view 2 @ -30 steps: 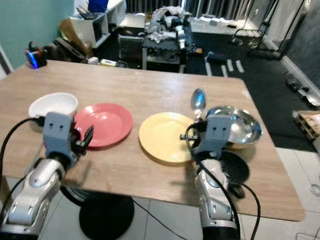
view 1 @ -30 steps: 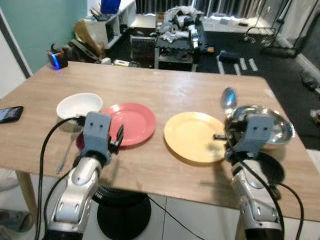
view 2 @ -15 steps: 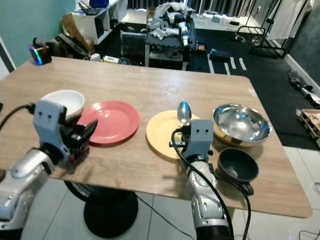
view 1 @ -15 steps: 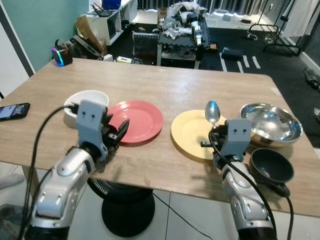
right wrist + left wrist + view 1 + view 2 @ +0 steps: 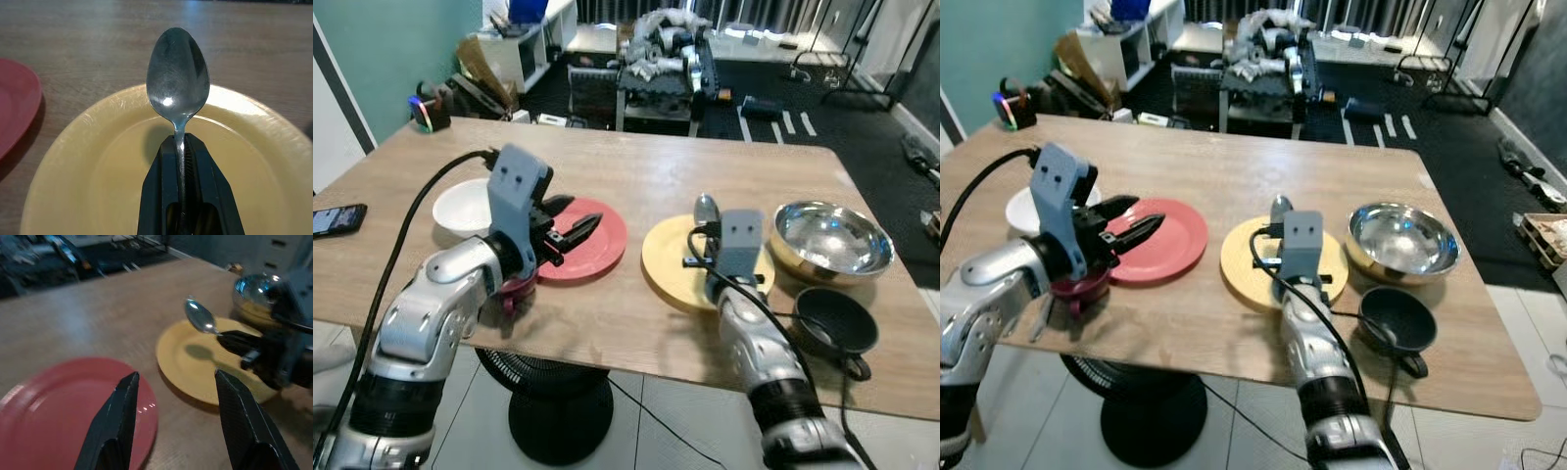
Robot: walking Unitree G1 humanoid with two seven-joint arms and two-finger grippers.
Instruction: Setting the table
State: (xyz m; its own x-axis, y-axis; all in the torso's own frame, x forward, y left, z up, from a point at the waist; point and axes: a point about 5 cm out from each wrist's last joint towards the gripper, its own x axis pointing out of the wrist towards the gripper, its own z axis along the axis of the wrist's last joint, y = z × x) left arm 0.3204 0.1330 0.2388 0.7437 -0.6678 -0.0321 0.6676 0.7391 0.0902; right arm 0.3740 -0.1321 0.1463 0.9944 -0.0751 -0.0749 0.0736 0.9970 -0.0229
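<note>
Right gripper (image 5: pixel 181 147): clamped on the handle of a spoon (image 5: pixel 178 78), bowl end up, over the yellow plate (image 5: pixel 680 269) in the middle of the frame.
Left gripper (image 5: pixel 176 382): fingers spread apart, holding nothing, above the near edge of the red plate (image 5: pixel 592 245), left of centre.
White bowl (image 5: pixel 462 206): at the left, just beside the red plate.
Steel bowl (image 5: pixel 827 235): at the right, beside the yellow plate.
Dark bowl (image 5: pixel 837 318): lower right, near the edge of the table (image 5: pixel 636 171).
</note>
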